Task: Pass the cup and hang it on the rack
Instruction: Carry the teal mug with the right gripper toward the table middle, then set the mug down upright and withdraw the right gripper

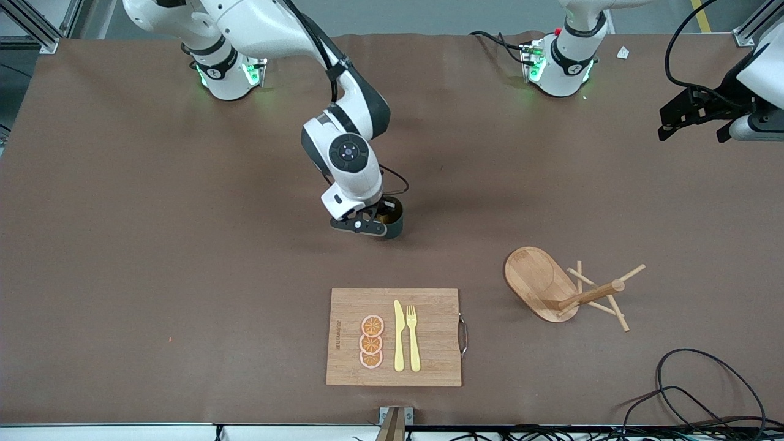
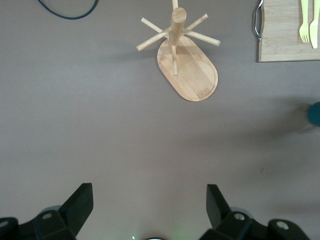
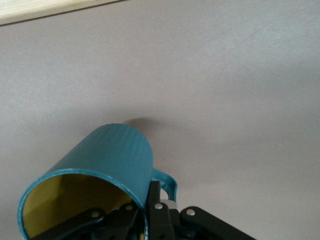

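Note:
The teal cup (image 1: 395,222) with its yellowish inside is in my right gripper (image 1: 375,224), low over the middle of the table. In the right wrist view the cup (image 3: 112,157) is tilted. My right gripper (image 3: 148,201) is shut on its rim beside the handle, one finger inside and one outside. The wooden rack (image 1: 542,282) stands upright nearer the front camera, toward the left arm's end. It also shows in the left wrist view (image 2: 192,72). My left gripper (image 1: 692,119) is open and empty, raised over the table's left-arm end, its fingers (image 2: 80,205) wide apart.
A rectangular wooden cutting board (image 1: 435,340) with orange slices, a yellow knife and a fork lies near the front edge. Black cables (image 1: 704,392) lie at the front corner on the left arm's end. The teal cup's edge (image 2: 315,114) shows in the left wrist view.

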Robot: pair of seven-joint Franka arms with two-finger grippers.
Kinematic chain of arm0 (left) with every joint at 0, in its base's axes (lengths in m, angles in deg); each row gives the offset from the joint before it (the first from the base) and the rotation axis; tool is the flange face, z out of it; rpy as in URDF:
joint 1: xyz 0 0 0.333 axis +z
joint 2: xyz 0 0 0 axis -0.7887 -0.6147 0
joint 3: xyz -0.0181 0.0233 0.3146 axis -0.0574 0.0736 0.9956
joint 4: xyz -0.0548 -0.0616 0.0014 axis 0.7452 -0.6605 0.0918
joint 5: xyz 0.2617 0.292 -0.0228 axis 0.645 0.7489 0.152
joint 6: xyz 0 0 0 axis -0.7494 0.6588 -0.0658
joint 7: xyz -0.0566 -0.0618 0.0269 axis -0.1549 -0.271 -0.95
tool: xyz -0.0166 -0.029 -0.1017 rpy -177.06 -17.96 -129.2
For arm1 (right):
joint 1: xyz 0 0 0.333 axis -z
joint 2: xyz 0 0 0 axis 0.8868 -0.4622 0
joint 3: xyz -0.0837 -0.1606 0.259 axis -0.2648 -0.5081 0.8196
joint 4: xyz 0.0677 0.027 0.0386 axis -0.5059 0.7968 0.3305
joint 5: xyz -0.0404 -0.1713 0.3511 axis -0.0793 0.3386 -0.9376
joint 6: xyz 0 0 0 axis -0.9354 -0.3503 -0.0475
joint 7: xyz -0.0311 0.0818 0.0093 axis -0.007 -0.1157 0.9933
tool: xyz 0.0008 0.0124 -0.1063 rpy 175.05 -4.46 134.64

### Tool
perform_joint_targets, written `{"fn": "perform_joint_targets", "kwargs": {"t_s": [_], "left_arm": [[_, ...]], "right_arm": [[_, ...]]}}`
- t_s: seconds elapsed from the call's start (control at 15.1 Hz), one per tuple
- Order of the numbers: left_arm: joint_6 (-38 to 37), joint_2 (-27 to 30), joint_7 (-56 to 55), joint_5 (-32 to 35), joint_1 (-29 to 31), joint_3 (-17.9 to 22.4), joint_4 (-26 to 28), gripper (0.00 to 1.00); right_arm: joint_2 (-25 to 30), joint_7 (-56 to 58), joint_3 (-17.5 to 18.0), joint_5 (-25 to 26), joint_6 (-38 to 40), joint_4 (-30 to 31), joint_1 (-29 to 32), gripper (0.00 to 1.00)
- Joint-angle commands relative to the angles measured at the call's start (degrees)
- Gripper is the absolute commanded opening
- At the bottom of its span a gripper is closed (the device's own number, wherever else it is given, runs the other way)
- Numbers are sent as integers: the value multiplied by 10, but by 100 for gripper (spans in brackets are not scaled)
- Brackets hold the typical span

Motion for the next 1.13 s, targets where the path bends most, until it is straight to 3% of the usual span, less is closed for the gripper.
{"fn": "perform_joint_targets", "kwargs": {"t_s": [0.0,0.13,0.33,0.4,0.46,0.53,0.79,1.06], "left_arm": [[-7,6,-2,0,0,-1,-6,100],[-8,5,-1,0,1,-2,-5,100],[-5,-4,-4,0,-3,-1,-16,100],[-5,-12,-4,0,-3,-1,-22,100],[-5,-15,-4,1,-3,-2,-23,100],[-5,-15,-4,5,-3,-2,-23,100],[-5,-20,-3,10,-8,-5,-23,100],[-4,-55,-4,8,-10,-23,-43,100]], "right_arm": [[-22,-6,-6,-15,12,-28,-4,1],[-24,-6,-6,-17,11,-28,-4,7],[-24,-6,-5,-31,10,-28,-4,8],[-26,-6,-5,-34,8,-28,-4,14],[-27,-8,-5,-35,8,-28,-5,45],[-27,-9,-5,-33,7,-28,-5,99],[-19,-5,-6,-31,32,-49,2,100],[4,55,-9,-31,152,-101,38,100]]}}
